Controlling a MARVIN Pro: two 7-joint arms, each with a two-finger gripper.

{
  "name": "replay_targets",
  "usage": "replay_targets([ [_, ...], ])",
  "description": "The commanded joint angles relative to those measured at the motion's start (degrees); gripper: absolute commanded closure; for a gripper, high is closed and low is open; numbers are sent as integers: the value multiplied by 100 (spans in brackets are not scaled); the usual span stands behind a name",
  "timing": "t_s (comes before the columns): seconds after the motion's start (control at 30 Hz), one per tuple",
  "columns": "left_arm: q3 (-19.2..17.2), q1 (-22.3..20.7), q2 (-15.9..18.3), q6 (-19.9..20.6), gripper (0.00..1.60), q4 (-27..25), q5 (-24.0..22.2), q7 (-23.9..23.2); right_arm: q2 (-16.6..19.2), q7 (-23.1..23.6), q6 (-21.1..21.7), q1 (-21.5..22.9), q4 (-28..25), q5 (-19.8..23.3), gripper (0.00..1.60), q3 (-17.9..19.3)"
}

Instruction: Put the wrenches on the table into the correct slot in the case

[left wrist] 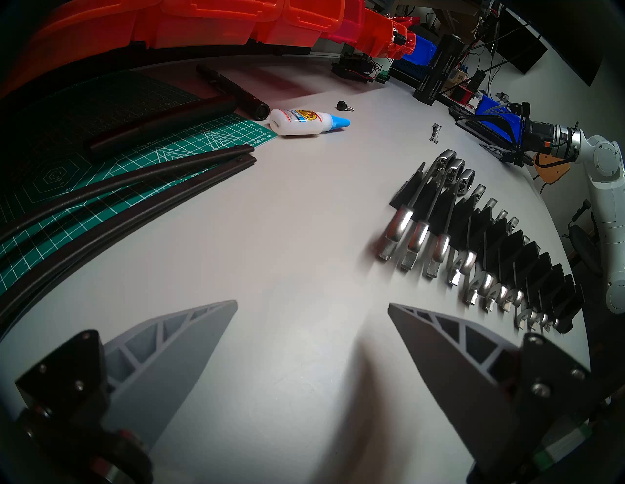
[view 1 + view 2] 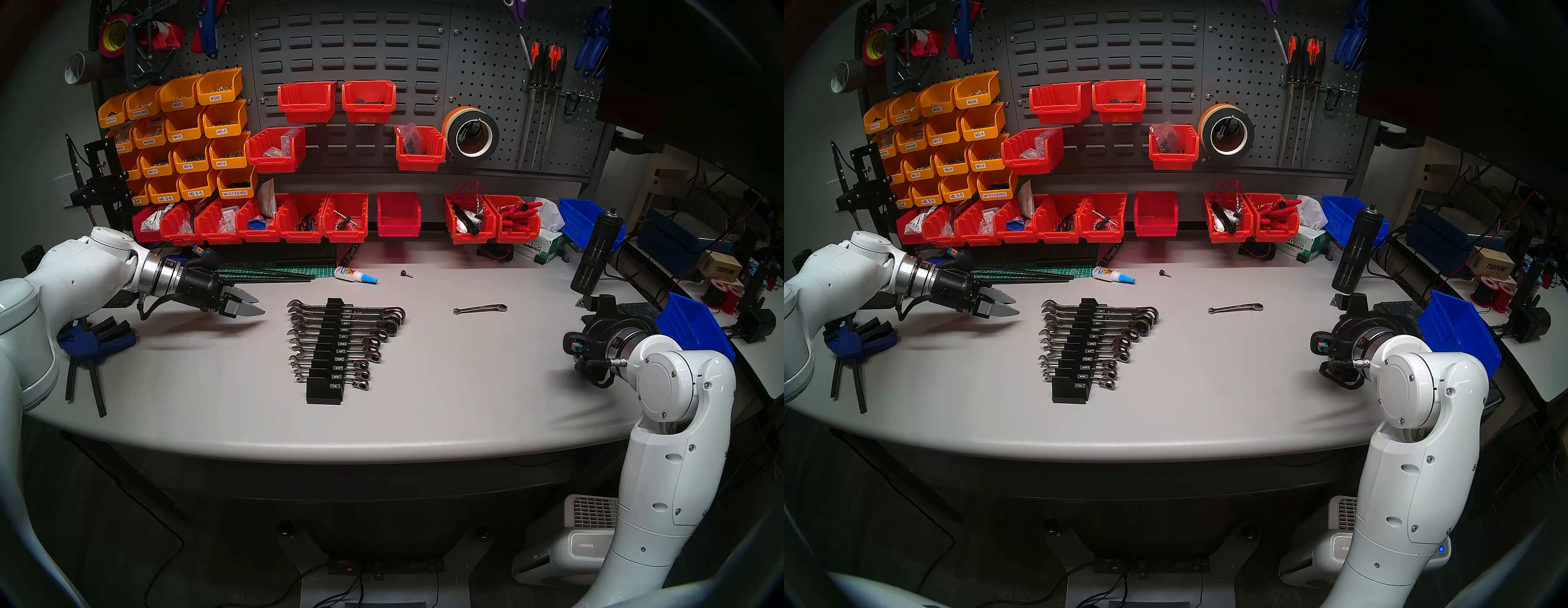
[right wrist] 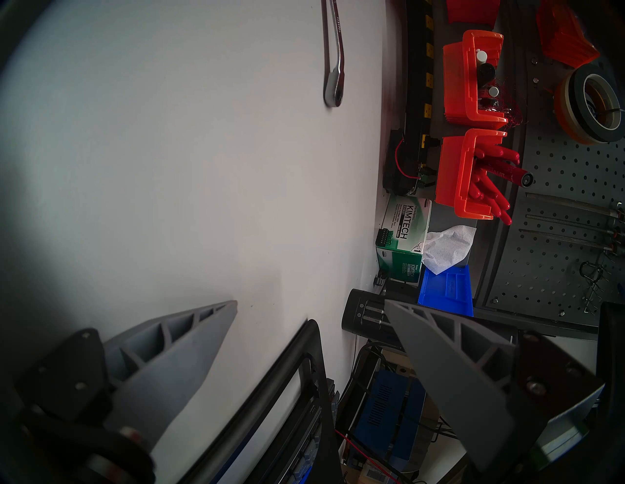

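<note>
- Workshop bay: dark grey pegboard (image 2: 466, 55) behind the counter (image 2: 424, 403), hung with yellow bins (image 2: 186, 127) at back left, red bins (image 2: 305, 99) across the middle, a tape roll (image 2: 470, 132) and screwdrivers (image 2: 545, 63) at right.
- Counter is pale grey, smooth, with a curved front edge; a row of red bins runs along its back edge.
- Case (image 2: 329, 352), a black stepped rack with white size labels, sits near counter centre, long axis running front to back, filled with chrome ratchet wrenches (image 2: 382, 322).
- Wrench (image 2: 479, 309), slim and silver, lies flat on bare counter right of the case, well apart from it, toward the back right.
- Green cutting mat (image 1: 142, 152) at back left with black rods across it; glue bottle (image 2: 354, 275) and a small black screw (image 2: 406, 274) lie behind the case.
- Blue clamp (image 2: 95, 339) at left edge; blue bin (image 2: 695, 327) and black cylinder (image 2: 596, 250) at right edge.
- Left claw (image 2: 250, 306) hovers over the counter left of the case, open, empty.
- Right claw (image 3: 311, 306) is over the right edge, open, empty; the wrench is ahead of it.
</note>
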Motion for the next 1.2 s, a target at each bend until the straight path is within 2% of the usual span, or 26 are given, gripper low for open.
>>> replay_targets([
  [0.0, -60, -146, -2, -3, 0, 4, -20, -10, -6, 171, -181, -22, -62, 436, 0, 49],
  [0.27, -61, -145, -1, -3, 0, 2, -20, -8, 34, 598, -417, 185, 1, 1276, 0, 84],
  [0.4, -62, -146, 0, -3, 0, 2, -19, -8, 175, 922, -510, 306, 83, 1541, 0, 60],
  [0.43, -62, -145, 0, -3, 0, 2, -19, -8, 221, 1132, -513, 375, 128, 1700, 0, 67],
  [0.63, -63, -145, 1, -3, 0, 0, -19, -7, 570, 1679, -681, 593, 340, 2012, 0, -46],
  [0.73, -63, -145, 1, -2, 0, 0, -19, -7, 611, 1916, -690, 734, 463, 2269, 0, -48],
  [1.0, -63, -144, 2, -3, 0, -2, -19, -5, 796, 1958, -127, 899, 780, 2890, 0, -210],
  [1.17, -64, -145, 2, -2, 0, -3, -19, -5, 979, 1958, 86, 1049, 904, 2991, 0, -459],
])
